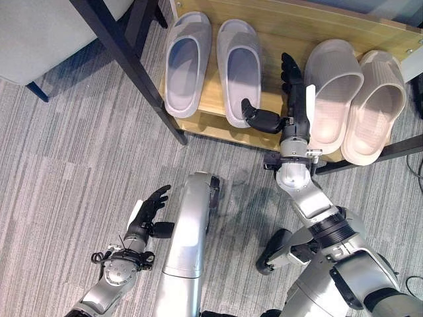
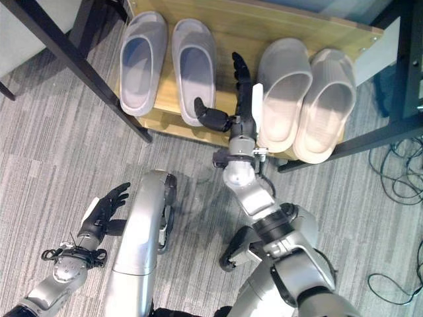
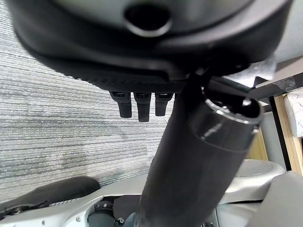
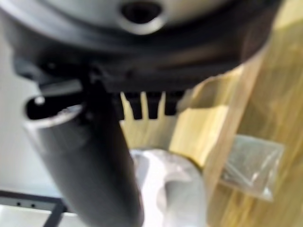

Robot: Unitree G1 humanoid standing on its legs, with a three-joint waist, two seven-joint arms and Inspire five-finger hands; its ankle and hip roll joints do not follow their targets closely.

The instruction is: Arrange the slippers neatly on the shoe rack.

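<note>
Two grey slippers (image 1: pixel 188 63) (image 1: pixel 239 69) lie side by side, toes away from me, on the left half of the wooden shoe rack shelf (image 1: pixel 277 26). Two beige slippers (image 1: pixel 334 92) (image 1: pixel 373 105) lie as a pair on the right half. My right hand (image 1: pixel 293 99) is stretched out over the shelf between the two pairs, fingers straight and open. Its edge lies against the inner beige slipper, and its thumb (image 1: pixel 260 119) touches the heel of the inner grey slipper. My left hand (image 1: pixel 147 214) hangs low over the carpet at the lower left, open and holding nothing.
A black metal leg (image 1: pixel 129 66) runs diagonally past the shelf's left corner, with a grey padded seat (image 1: pixel 39 33) behind it. A dark frame bar (image 1: pixel 390 150) crosses below the beige slippers. Grey striped carpet (image 1: pixel 66 165) covers the floor in front.
</note>
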